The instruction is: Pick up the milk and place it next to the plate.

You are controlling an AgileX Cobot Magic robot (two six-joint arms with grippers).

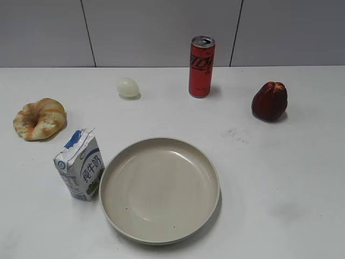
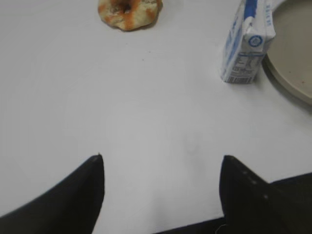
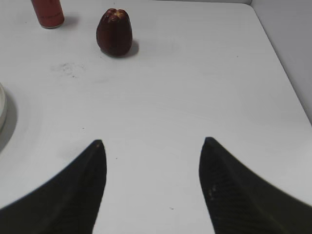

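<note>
The milk, a small white carton with a blue top and blue lettering, stands upright on the white table, touching or nearly touching the left rim of the plate, a large beige dish. In the left wrist view the milk is at the upper right beside the plate's rim. My left gripper is open and empty, well short of the milk. My right gripper is open and empty over bare table; the plate's edge shows at its far left. Neither gripper shows in the exterior view.
A croissant-like bun lies at the left, also in the left wrist view. A pale egg and a red can stand at the back. A dark red fruit sits at the right. The table's right edge is close.
</note>
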